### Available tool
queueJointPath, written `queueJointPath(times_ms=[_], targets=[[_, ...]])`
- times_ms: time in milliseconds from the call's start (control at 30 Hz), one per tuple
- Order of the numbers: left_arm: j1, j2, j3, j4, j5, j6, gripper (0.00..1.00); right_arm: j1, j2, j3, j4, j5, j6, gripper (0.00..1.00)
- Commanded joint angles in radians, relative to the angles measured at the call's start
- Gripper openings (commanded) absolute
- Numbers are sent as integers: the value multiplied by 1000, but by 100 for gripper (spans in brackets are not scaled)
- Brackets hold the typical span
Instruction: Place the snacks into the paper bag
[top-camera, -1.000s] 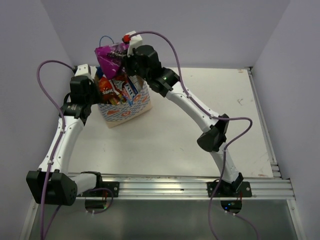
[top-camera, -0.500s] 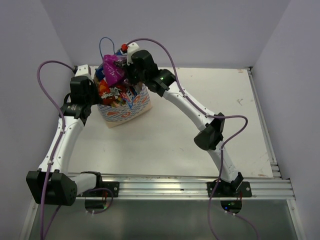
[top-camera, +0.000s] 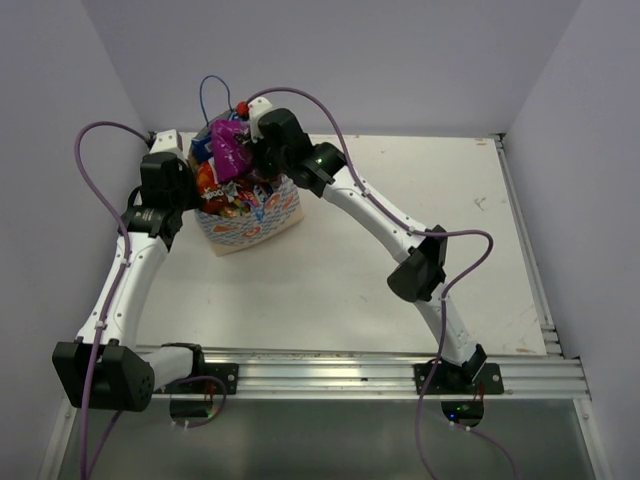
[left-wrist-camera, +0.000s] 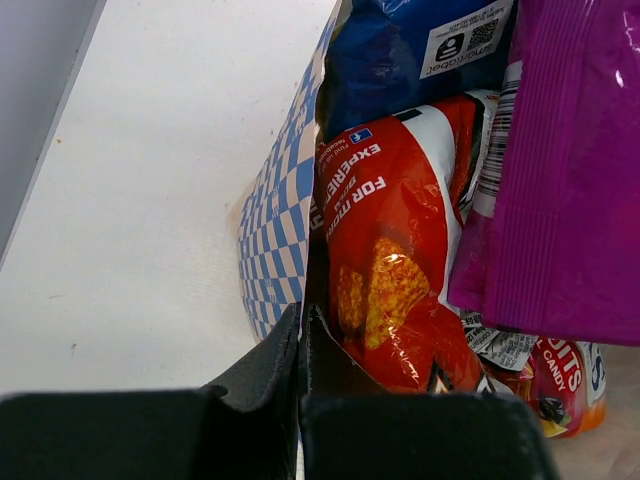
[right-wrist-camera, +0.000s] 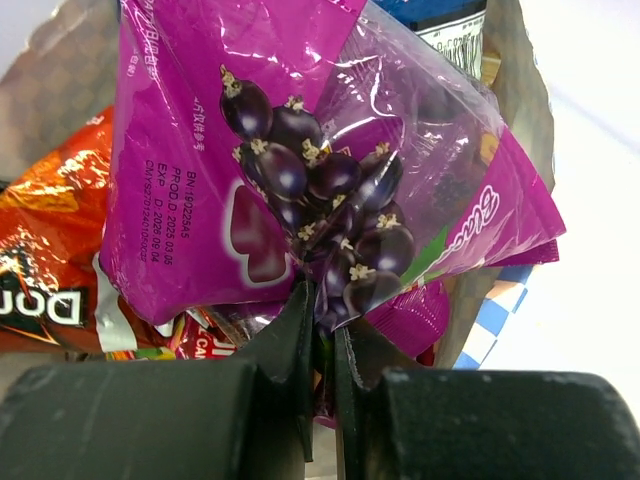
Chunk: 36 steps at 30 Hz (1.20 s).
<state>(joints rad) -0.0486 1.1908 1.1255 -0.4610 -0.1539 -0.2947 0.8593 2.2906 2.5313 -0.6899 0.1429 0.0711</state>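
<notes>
R fingers (right-wrist-camera: 314, 308) pinching purple packet (top-camera: 230, 148), now sunk lower into paper bag (top-camera: 255, 222), L fingers (left-wrist-camera: 298, 338) clamping its rim

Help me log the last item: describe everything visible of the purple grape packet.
The purple packet is glossy, crinkled plastic film, magenta, printed with a bunch of dark grapes, a heart shape and small white date text. The right gripper is shut on one edge of it, holding it at the open mouth of the paper bag. It overlaps a red chips packet and sits beside a blue packet, both already inside.
</notes>
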Motion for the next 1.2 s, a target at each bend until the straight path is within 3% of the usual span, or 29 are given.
queueJointPath(times_ms=[0,33,167,200,367,467,933,1167], targets=[[-4,-23,13,55,2,15,0,37,26,-62,-301,-23,-57,7],[-4,-23,13,56,2,14,0,38,17,-63,-292,-32,-57,8],[-4,-20,11,61,4,12,0,37,-13,18,-214,-86,-44,67],[-4,-22,13,62,4,14,0,37,-44,33,-185,-97,-34,70],[-4,-28,10,61,-10,17,0,37,-203,-101,91,-114,-7,73],[-4,-30,10,61,-15,19,0,38,-253,-118,156,-88,-7,73],[-4,-25,17,62,-29,20,0,-19,-188,-101,176,165,-59,73],[-4,-19,19,62,-32,22,0,-58,-212,-205,139,221,-40,73]])
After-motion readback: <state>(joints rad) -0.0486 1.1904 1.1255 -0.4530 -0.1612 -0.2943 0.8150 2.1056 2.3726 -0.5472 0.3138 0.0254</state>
